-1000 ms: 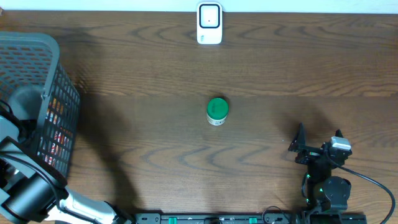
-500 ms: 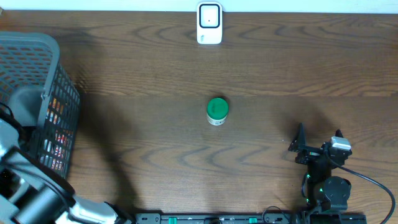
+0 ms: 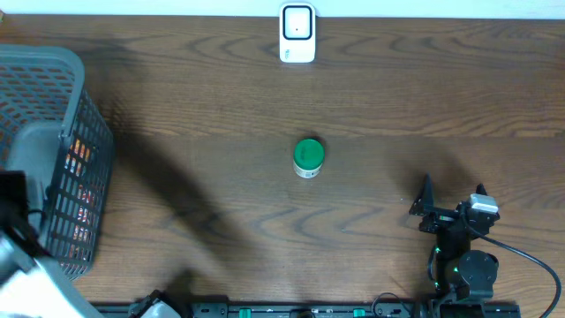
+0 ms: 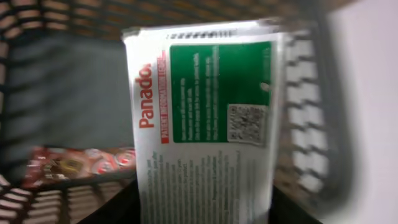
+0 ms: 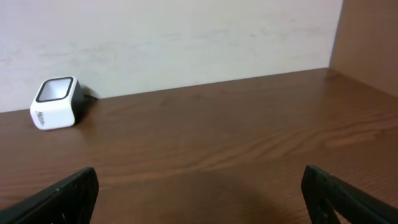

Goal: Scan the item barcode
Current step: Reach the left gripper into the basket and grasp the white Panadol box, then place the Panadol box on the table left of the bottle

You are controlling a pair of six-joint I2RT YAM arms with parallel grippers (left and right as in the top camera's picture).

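Note:
A white and green Panadol box [image 4: 205, 112] fills the left wrist view, with a square code on its green panel. My left gripper [image 4: 205, 214] holds its lower end, a dark finger on either side. Behind the box are the walls of the grey mesh basket [image 4: 62, 25]. In the overhead view the left arm [image 3: 22, 256] is a blur at the basket [image 3: 66, 97], and the box is hidden there. The white scanner [image 3: 297, 34] stands at the far edge of the table. My right gripper [image 3: 450, 205] rests open near the front right, holding nothing.
A green-lidded jar [image 3: 308, 157] stands at mid table. A red snack packet [image 4: 74, 165] lies in the basket bottom. The right wrist view shows the scanner [image 5: 56, 102] at far left before a pale wall, with brown tabletop [image 5: 217, 149] between.
My left gripper has closed from wide open onto the Panadol box. The left arm has shifted at the basket and now blurs with motion. The right arm has not moved.

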